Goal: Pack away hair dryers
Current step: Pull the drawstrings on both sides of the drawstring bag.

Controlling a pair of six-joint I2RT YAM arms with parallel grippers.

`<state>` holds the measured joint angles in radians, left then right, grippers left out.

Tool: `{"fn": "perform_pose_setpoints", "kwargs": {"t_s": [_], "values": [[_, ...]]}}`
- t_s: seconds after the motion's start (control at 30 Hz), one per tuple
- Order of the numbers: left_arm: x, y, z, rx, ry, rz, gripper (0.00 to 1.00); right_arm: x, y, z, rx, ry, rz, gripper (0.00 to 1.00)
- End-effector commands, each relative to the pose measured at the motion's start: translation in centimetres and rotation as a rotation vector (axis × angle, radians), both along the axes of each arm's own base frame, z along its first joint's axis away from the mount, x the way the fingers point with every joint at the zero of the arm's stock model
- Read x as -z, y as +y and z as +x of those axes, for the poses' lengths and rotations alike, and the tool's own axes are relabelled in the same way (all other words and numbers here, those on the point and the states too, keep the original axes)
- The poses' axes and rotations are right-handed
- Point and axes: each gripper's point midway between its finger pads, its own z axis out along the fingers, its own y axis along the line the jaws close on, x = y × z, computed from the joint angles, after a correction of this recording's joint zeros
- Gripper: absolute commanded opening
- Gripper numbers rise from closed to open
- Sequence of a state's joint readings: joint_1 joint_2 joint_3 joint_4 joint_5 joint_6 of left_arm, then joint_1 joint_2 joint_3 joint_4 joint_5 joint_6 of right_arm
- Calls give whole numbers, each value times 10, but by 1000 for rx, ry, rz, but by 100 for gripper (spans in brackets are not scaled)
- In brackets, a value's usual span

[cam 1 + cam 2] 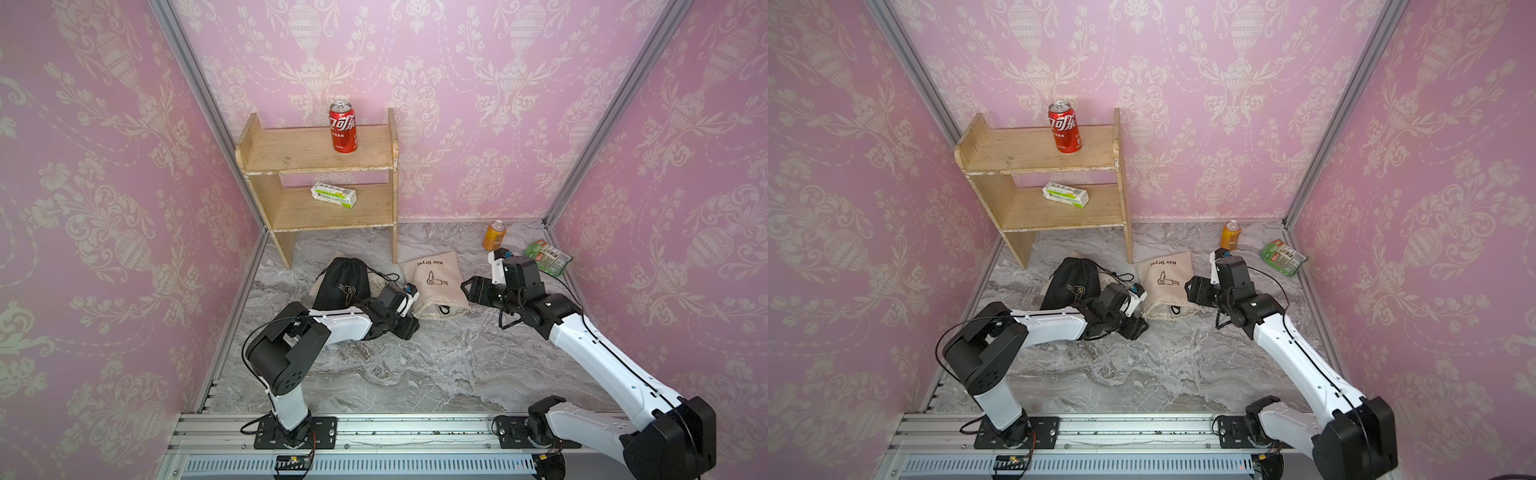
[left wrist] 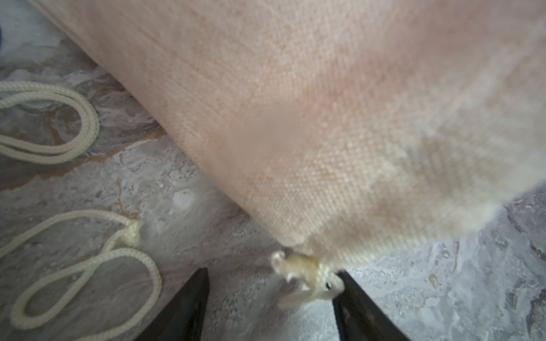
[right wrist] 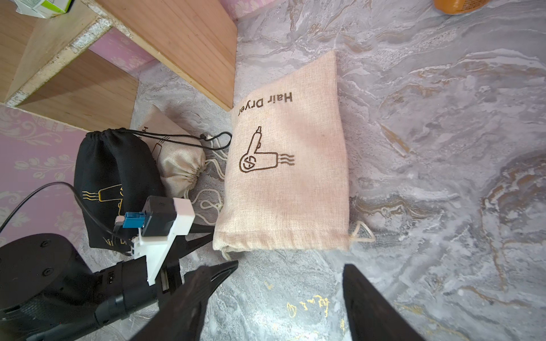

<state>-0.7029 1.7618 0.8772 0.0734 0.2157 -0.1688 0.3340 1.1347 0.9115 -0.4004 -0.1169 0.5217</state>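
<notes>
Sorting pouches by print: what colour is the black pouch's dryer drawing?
Gold; the black pouch shows it best in the right wrist view.

3 pouches (image 3: 283, 165), 2 cans (image 1: 343, 129), 1 shelf (image 1: 291, 153)

You have bright, even light in both top views, with soft shadows on the marble tabletop (image 1: 415, 374) and the walls (image 1: 83, 208) bowing toward the edges. Your left wrist view is soft: the beige pouch (image 2: 325, 118) blurs up close, tinted pink, and the left gripper (image 2: 274, 271) is dark. Your right wrist view is sharp.
</notes>
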Motion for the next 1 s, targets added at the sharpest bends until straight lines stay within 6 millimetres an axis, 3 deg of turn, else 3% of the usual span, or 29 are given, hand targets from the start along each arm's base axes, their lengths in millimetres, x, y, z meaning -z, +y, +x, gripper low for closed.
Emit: {"fn": "perform_pose_setpoints", "kwargs": {"t_s": [0.0,0.13,0.23,0.4,0.5,0.97], "values": [[-10,-13,7,40,-22,-55,67,-11,0,-1,3,-29,28,73],[-6,-15,6,44,-10,-65,59,-9,-3,-3,12,-18,15,72],[-5,-16,5,40,-1,-70,37,-10,-5,-6,16,-19,10,72],[-8,-11,2,34,-3,-71,21,-12,-10,-10,26,-29,-8,72],[-12,-7,4,20,-5,-76,0,-9,-13,-12,31,-19,-24,72],[-48,2,12,-10,-22,-160,0,38,-29,-41,70,109,-79,72]]}}
